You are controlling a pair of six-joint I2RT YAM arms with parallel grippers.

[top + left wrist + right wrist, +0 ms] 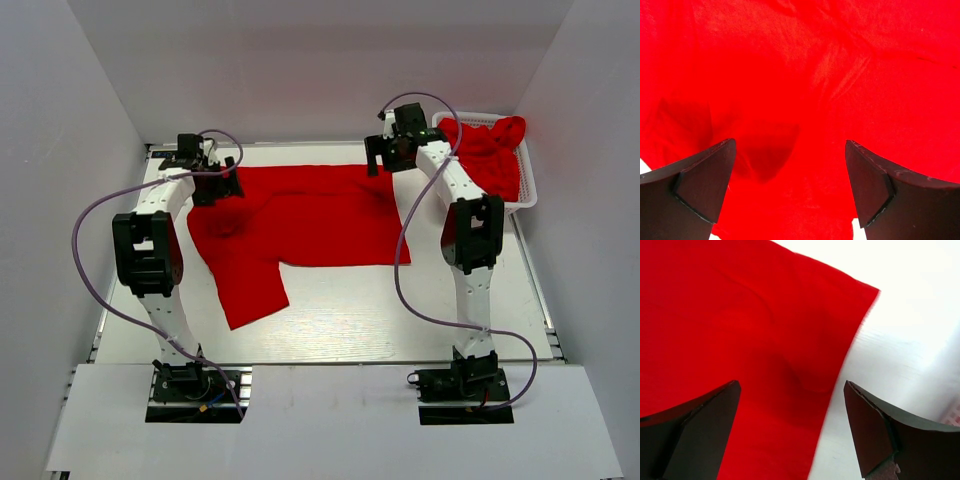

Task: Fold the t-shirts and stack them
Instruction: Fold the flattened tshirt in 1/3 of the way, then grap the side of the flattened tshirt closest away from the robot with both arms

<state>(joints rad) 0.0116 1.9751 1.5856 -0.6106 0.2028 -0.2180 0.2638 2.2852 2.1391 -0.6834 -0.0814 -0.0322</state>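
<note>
Red t-shirt (300, 215) is lying with its long axis left-to-right; left gripper (790, 145) and right gripper (791, 385) are hovering spread open over opposite ends, the right straddling its edge.

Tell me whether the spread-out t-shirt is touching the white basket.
Apart. In the right wrist view the spread-out t-shirt ends at a corner, with bare table beyond it before the basket.

High rear overview; both wrist views close, down on the same t-shirt (310, 215).
</note>
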